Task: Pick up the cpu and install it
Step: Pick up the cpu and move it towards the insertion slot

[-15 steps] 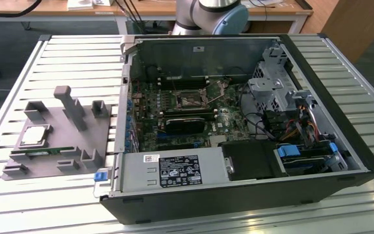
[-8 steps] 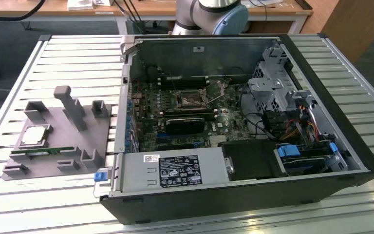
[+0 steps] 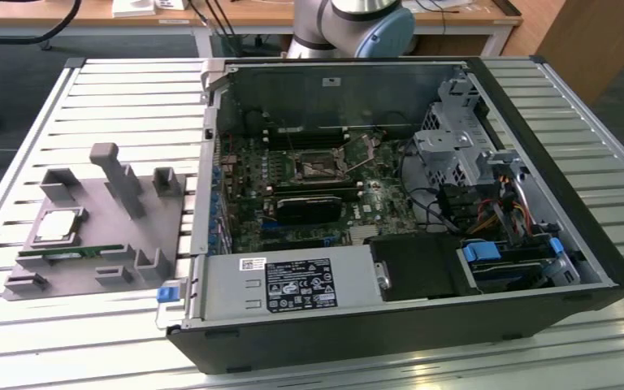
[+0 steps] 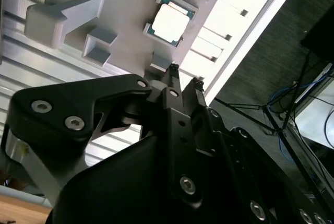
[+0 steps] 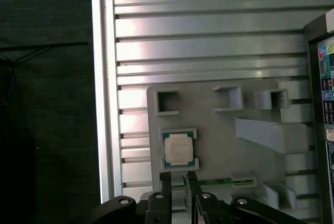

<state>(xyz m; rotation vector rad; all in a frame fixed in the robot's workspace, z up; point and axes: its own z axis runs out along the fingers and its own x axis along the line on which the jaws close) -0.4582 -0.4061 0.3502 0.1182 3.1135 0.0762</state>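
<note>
We see the small square silver-topped cpu point(image 5: 178, 149) lying flat in a recess of the grey plastic tray point(image 5: 219, 130), presumably to keep it square for grasping; our black gripper point(image 5: 178, 176) hovers above it, fingers slightly apart, empty

We see a ribbed metal surface point(image 3: 127, 89) with dark floor point(image 3: 19, 81) beside it. Behind it stand wooden desks point(image 3: 62, 16) with white legs, and a wooden panel point(image 3: 583, 41) at the exterior view's right.
</note>
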